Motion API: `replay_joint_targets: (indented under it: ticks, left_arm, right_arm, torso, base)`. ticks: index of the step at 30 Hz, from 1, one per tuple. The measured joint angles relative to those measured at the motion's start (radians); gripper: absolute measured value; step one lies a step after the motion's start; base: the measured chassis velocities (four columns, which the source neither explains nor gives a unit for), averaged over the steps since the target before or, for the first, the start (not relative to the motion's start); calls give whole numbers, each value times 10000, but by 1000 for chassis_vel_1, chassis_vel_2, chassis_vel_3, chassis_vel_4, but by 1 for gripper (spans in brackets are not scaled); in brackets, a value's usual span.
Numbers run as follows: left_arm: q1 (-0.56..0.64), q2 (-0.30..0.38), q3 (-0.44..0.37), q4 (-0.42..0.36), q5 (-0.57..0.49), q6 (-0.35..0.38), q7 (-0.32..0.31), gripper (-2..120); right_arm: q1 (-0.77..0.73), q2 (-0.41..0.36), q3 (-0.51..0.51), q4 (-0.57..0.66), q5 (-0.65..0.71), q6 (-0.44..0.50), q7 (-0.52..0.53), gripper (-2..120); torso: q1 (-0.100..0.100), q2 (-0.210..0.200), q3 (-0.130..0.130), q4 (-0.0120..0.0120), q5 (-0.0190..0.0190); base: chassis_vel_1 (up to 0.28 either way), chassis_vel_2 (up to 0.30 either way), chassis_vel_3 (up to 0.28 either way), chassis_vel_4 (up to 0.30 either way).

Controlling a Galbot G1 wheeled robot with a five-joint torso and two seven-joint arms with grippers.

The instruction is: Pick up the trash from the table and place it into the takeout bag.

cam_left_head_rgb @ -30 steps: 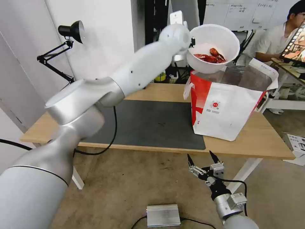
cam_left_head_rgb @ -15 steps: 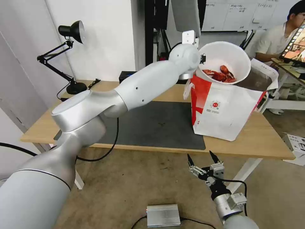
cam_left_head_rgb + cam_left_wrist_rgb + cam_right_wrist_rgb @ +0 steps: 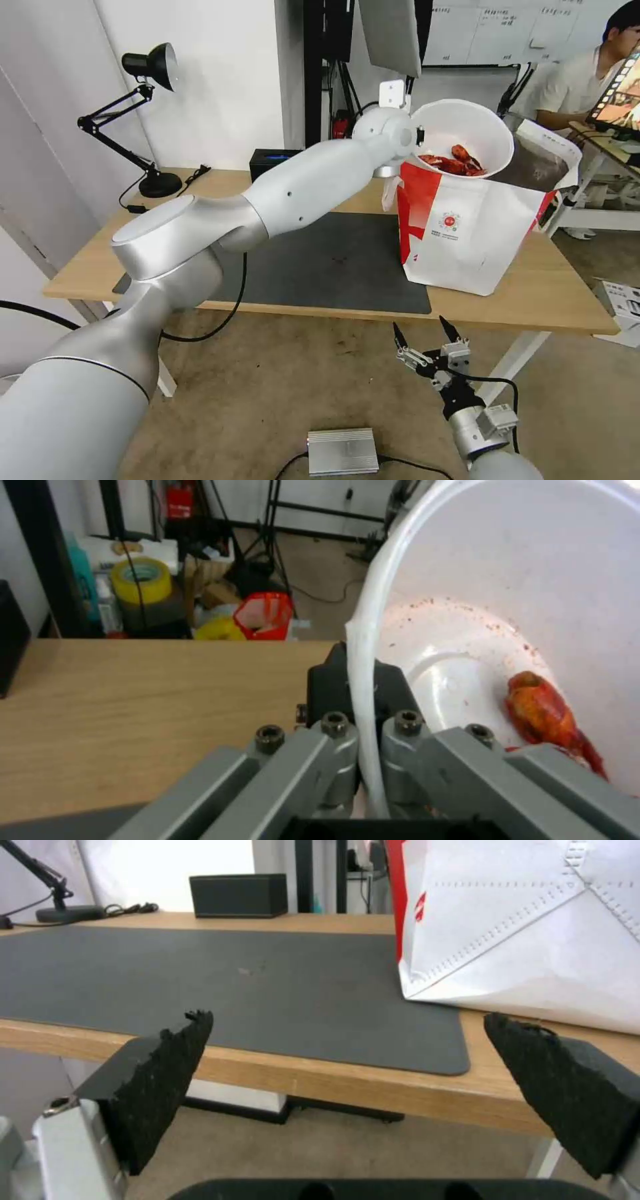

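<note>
Two jaws of the left gripper [image 3: 363, 730] are clenched on the thin rim of the white bowl [image 3: 467, 137]. The bowl is held tilted over the open top of the takeout bag [image 3: 467, 233], partly inside its mouth, and red crayfish shells [image 3: 457, 162] are seen lying at its low side. The bag is standing on the counter [image 3: 567, 293], beside the dark grey mat [image 3: 320, 260]. The right gripper [image 3: 422, 333] is parked below the counter edge, its jaws spread and holding nothing.

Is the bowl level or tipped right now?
Tipped: the bowl faces the camera above the takeout bag, shells low, left pincer clamping its rim.
</note>
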Motion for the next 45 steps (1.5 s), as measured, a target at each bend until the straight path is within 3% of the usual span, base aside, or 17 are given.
replay_joint_targets:
  ticks: [18,24,30,39,42,45]
  left_arm:
    - [361,2,538,-82,691,-263,192,0]
    - [447,13,633,-322,963,-281,687,0]
    - [364,26,926,-582,1407,-262,1729,0]
    - [211,26,1246,-693,1898,-218,2134,0]
    - [211,27,1258,-707,1977,-218,2136,4]
    - [196,56,1302,-753,1990,-208,2136,19]
  right_arm:
    - [0,0,0,0,0,0,0,100]
    - [0,0,0,0,0,0,0,100]
    - [0,0,0,0,0,0,0,100]
    - [0,0,0,0,0,0,0,100]
    - [0,0,0,0,0,0,0,100]
    - [0,0,0,0,0,0,0,100]
  torso:
    - [0,0,0,-1,-1]
    - [0,0,0,0,-1]
    - [0,0,0,0,-1]
    - [0,-1,0,0,-1]
    - [0,-1,0,0,0]
    - [0,-1,0,-1,0]
  base:
    - [0,0,0,0]
    - [0,0,0,0]
    - [0,0,0,0]
    - [0,0,0,0]
    - [0,0,0,0]
    - [0,0,0,0]
